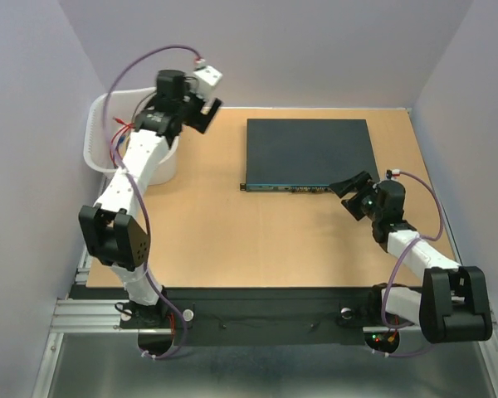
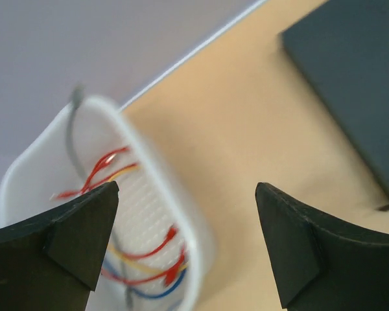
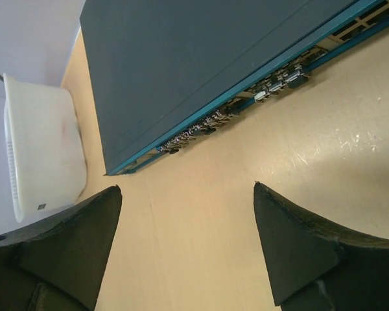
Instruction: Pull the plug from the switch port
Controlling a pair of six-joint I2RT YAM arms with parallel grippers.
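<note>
The switch (image 1: pixel 307 149) is a flat dark box lying on the wooden table, its teal socket face (image 1: pixel 286 188) towards me. In the right wrist view the switch (image 3: pixel 201 58) shows several small connectors (image 3: pixel 279 83) along that teal face (image 3: pixel 142 157); no cable leads from them. My right gripper (image 1: pixel 353 184) is open and empty, low over the table just in front of the face's right end (image 3: pixel 188 191). My left gripper (image 1: pixel 203 109) is open and empty, raised by the white basket's right rim (image 2: pixel 188 194). A corner of the switch (image 2: pixel 356 78) shows in the left wrist view.
The white plastic basket (image 1: pixel 100 108) stands at the far left of the table and holds red, yellow and blue cables (image 2: pixel 149 265); it also shows in the right wrist view (image 3: pixel 45 155). Grey walls close in the table on three sides.
</note>
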